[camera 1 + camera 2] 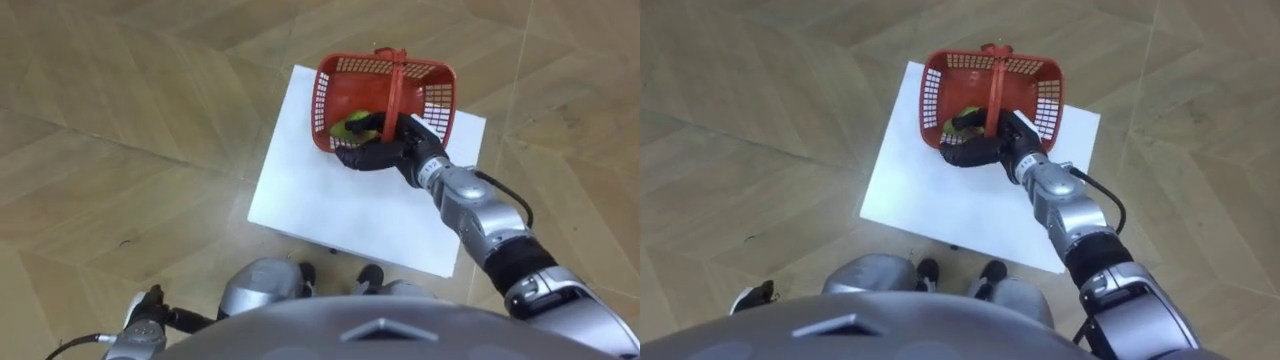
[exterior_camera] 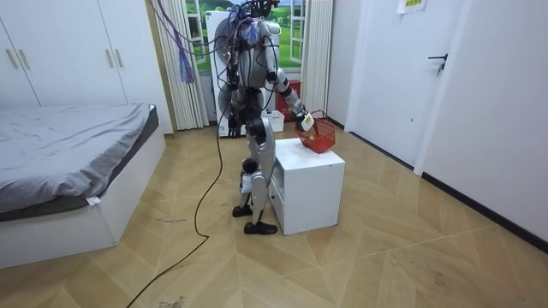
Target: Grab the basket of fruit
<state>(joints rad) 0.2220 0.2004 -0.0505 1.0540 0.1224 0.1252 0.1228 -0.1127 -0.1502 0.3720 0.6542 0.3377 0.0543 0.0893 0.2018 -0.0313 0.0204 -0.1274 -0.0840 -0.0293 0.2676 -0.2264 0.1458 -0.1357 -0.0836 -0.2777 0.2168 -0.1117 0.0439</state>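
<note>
The red plastic mesh fruit basket point(image 1: 432, 100) sits at the far side of the white square table point(image 1: 330, 200), tipped over on a slant. I cannot tell whether its base is clear of the top.

Far left and low, my left hand point(image 1: 150, 308) hangs by my hip, out of the work. It is fully open.

Moving right across the bare table, I come to the basket's near rim, with a green-yellow fruit point(image 1: 352, 127) lying inside against that wall. The red arched handle point(image 1: 393, 85) crosses the opening just beside it.

Further right, my right hand point(image 1: 400, 150) reaches in from the lower right. Its fingers point(image 1: 362, 158) are curled about the near rim where the handle meets it, thumb tucked under.

I judge the step in hand to be the release of the basket. To do it well, I should make sure the base rests on the table before I let go. I should also roll my wrist to level the basket so the fruit does not slide out.
</note>
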